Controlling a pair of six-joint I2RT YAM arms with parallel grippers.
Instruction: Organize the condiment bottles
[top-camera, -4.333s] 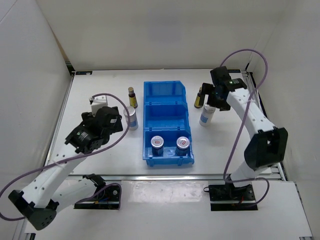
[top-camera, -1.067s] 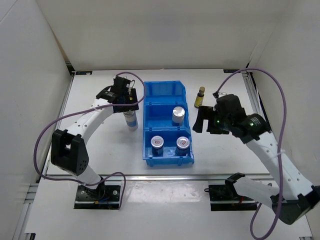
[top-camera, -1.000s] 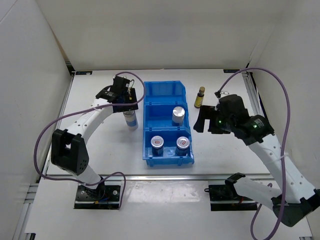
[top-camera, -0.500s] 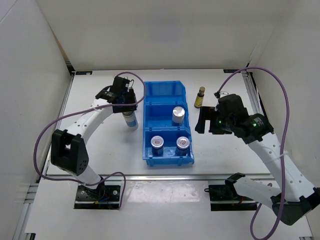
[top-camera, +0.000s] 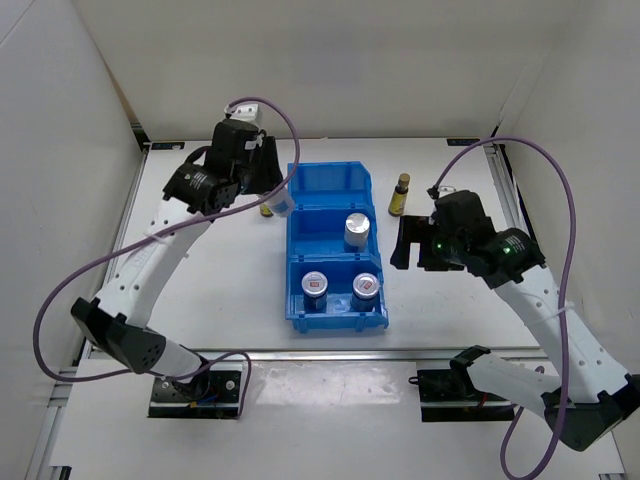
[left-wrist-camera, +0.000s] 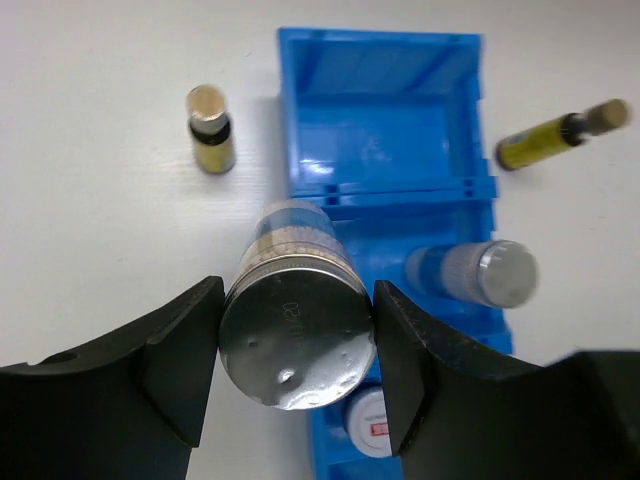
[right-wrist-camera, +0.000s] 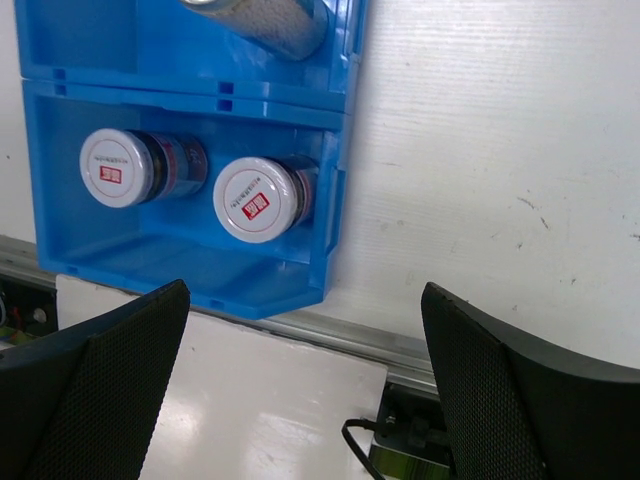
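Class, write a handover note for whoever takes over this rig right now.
Left gripper: shut on a white bottle, lifted at the blue bin's left rim.
Right gripper: open, empty, right of the bin.
Done: two jars in the near compartment, another white bottle in the middle.
Left: bin the held bottle, then the two amber bottles on the table, one each side.

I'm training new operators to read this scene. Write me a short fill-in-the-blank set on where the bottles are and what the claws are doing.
1. The near compartment of the blue bin holds ___ silver-lidded jars.
2. One white cylinder stands in its ___ compartment.
3. The left claw grips the second white cylinder; the right claw is ___.
4. The bin's far compartment is ___.

Missing words: two, middle, open, empty.
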